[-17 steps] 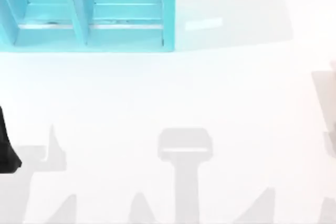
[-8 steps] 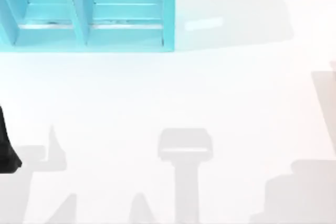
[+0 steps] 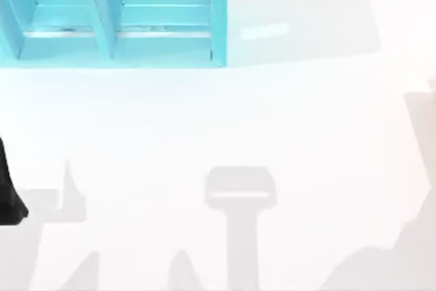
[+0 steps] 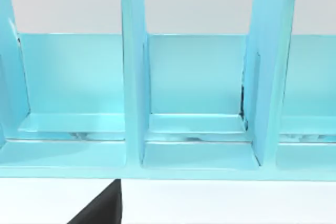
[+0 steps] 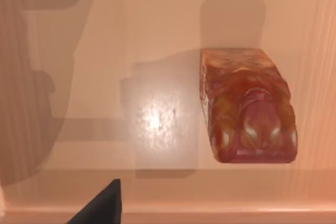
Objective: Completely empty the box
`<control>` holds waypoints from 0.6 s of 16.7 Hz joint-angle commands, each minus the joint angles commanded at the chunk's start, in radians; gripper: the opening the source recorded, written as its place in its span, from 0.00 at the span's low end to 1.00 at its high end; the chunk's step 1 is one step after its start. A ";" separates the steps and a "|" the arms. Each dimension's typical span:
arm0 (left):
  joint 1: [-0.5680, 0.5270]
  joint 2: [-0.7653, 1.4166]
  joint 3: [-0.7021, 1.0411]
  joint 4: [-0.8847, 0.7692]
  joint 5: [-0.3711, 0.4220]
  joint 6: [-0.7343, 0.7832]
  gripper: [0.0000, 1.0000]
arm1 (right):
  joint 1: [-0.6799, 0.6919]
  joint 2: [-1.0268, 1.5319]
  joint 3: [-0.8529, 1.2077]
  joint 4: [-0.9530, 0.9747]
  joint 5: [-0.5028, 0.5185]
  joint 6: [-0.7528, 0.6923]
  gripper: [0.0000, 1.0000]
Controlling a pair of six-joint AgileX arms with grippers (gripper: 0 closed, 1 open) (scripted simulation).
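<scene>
1. The box, turquoise with thick walls and inner dividers, stands at the far left of the white counter.
2. In the left wrist view the box shows bare compartments.
3. A dark part of the left arm sits at the counter's left edge.
4. The right wrist view looks down on a reddish-brown block lying on a tan surface.
5. Whether either hand is open or closed, I cannot tell.

top view overhead; left wrist close, facing box both share; right wrist downward.
</scene>
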 joint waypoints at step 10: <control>0.000 0.000 0.000 0.000 0.000 0.000 1.00 | 0.014 0.035 -0.061 0.093 0.000 0.014 1.00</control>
